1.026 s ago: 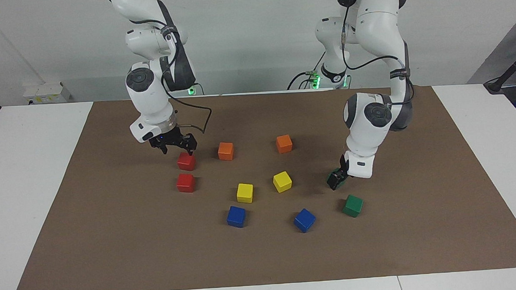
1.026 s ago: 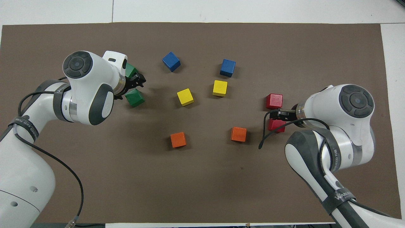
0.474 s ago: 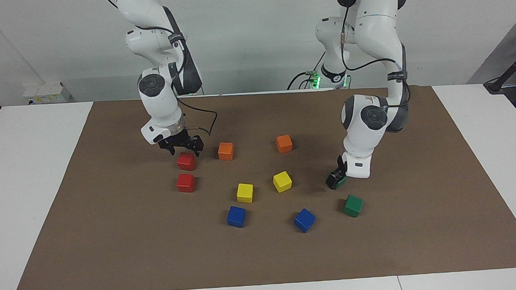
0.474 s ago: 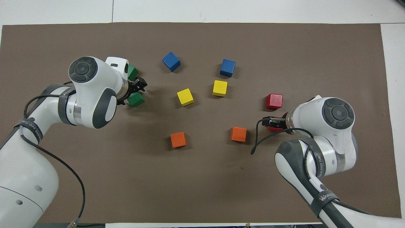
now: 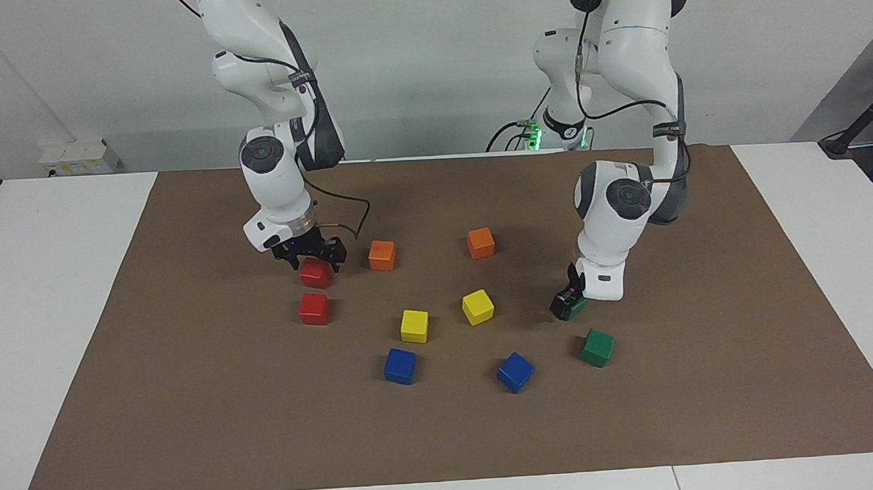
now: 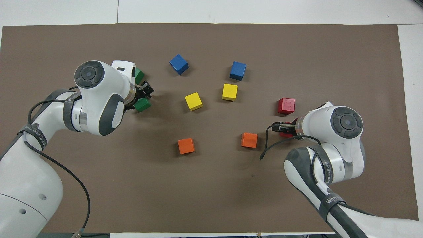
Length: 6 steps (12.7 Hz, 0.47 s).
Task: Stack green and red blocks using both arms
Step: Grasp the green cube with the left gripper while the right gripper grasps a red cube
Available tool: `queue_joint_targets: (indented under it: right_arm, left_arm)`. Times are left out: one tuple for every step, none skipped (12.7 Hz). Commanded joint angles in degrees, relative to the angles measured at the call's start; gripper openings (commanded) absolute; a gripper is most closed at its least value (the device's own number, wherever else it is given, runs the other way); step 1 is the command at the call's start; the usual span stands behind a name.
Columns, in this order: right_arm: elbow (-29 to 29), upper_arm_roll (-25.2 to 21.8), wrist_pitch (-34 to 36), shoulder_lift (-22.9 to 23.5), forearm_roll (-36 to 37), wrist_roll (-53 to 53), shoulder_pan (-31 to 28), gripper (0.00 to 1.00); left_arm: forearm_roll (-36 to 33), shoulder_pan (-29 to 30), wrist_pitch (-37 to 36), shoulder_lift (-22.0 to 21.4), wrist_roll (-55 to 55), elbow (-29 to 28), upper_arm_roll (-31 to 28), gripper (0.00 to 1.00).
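Observation:
Two red blocks lie toward the right arm's end. My right gripper [image 5: 315, 259] is open and low, its fingers either side of the top of the red block [image 5: 315, 274] nearer the robots, which is half hidden in the overhead view [image 6: 285, 133] under the gripper [image 6: 279, 127]. The other red block [image 5: 313, 309] [image 6: 286, 105] lies free. My left gripper [image 5: 566, 303] [image 6: 145, 93] is down at the green block [image 5: 576, 309] [image 6: 142, 105] nearer the robots; its grip is hidden. The second green block [image 5: 596, 347] [image 6: 139, 76] lies free, farther out.
All blocks sit on a brown mat [image 5: 709, 410]. Two orange blocks [image 5: 382, 255] [image 5: 480, 242] lie between the arms. Farther from the robots lie two yellow blocks [image 5: 414, 325] [image 5: 477, 306], then two blue blocks [image 5: 399, 365] [image 5: 515, 372].
My right gripper has moved over the nearer red block and come down around its top. My left gripper has sunk slightly at the green block. No block has visibly shifted.

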State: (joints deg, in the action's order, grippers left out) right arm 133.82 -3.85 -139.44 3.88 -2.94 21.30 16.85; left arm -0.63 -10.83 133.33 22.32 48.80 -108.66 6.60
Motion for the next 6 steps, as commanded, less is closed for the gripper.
queue_joint_targets:
  right_arm:
    - [0.8,-0.2,-1.8,0.0,-0.8,0.1,-0.4,0.84]
    - [0.8,-0.2,-1.6,0.0,-0.8,-0.2,-0.7,0.66]
    - [0.8,-0.2,-1.1,0.0,-0.8,-0.2,-0.9,0.37]
    - [0.7,-0.2,-0.1,-0.1,-0.8,-0.2,-1.2,0.14]
    - [0.4,-0.2,1.6,-0.1,-0.8,-0.2,-1.2,0.03]
    - [-0.3,-0.3,3.4,-0.5,-0.7,-0.3,-1.3,0.00]
  left_arm:
    - [-0.9,-0.8,2.1,-0.4,1.5,-1.8,-0.6,0.52]
    - [-0.9,-0.8,1.9,-0.5,1.4,-1.9,-0.6,0.20]
    - [-0.9,-0.7,1.8,-0.5,1.2,-1.9,-0.6,0.00]
    - [-0.9,-0.7,1.7,-0.5,1.1,-1.9,-0.6,0.00]
    - [-1.0,-0.7,1.5,-0.5,0.9,-1.8,-0.6,0.00]
    - [-1.0,-0.7,1.5,-0.5,0.9,-1.6,-0.6,0.00]
